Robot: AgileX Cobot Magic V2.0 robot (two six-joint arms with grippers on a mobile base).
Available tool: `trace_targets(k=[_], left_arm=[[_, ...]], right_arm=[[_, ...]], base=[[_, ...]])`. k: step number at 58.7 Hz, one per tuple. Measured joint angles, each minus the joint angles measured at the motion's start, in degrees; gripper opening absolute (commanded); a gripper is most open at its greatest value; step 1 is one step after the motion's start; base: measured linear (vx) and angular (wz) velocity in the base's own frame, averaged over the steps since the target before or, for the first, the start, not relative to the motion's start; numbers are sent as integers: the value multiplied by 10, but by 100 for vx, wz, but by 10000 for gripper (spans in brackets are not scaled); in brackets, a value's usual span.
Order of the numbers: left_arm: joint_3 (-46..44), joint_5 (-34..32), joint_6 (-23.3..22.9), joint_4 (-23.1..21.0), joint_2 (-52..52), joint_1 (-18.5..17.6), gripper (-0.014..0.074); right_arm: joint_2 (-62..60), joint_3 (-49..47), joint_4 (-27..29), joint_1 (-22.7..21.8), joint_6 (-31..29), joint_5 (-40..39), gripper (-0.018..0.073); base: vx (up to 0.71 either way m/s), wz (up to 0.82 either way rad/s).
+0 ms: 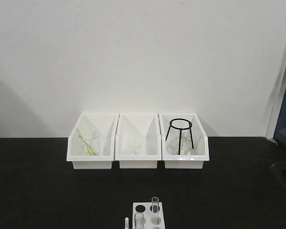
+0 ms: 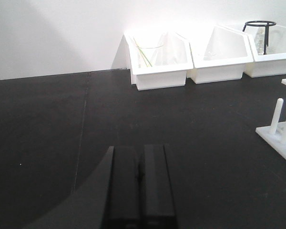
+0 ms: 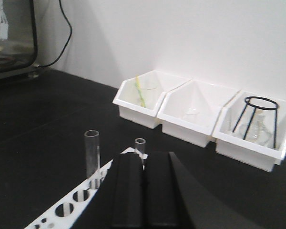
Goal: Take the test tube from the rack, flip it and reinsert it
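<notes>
I am looking over a black counter (image 1: 47,181) that is running up to a plain white wall, with three white plastic bins sitting side by side at the back. The left bin (image 1: 91,143) is holding a clear glass beaker with a yellow-green stick leaning in it, the middle bin (image 1: 138,143) is holding a small clear glass vessel, and the right bin (image 1: 185,143) is holding a black wire tripod stand (image 1: 180,132) over some clear glassware.

At the near edge of the front view, the small white plastic rack with round holes on top (image 1: 148,214) is sitting on the counter, partly cut off by the frame. Two slim clear glass test tubes are standing upright in it: one (image 1: 155,206) farther back and one (image 1: 139,220) nearer and to the left. A short white peg is showing just beside the rack's left edge.

My left hand (image 2: 139,191) is hovering over bare counter well to the left of the rack, its two black fingers pressed together with nothing between them. The rack's white pegs are showing at the right edge of that wrist view.

My right hand (image 3: 144,191) is also closed and empty, fingers side by side, hanging short of the rack and off to its side, with both tubes standing a little ahead of it.
</notes>
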Motion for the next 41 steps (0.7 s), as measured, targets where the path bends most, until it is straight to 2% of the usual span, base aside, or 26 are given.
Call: trace_targets(k=[9,16,21,29,41], left_arm=[[0,0,0,0,0,0,-6],[0,0,0,0,0,0,-6],[0,0,0,0,0,0,-6],[0,-1,0,0,0,0,-6],[0,4,0,0,0,0,-6]], right_arm=[[-91,82,83,-109,-24,-2,-13],[-180,152,98,-200,-37,3,-13],[-241,176,97,-240,-46,19,-13],[-306,179,98,-256,-59,48,-13],[-311,179,98,-256,-65,57,-13]], base=[[0,0],[0,0],[0,0],[0,0],[0,0]])
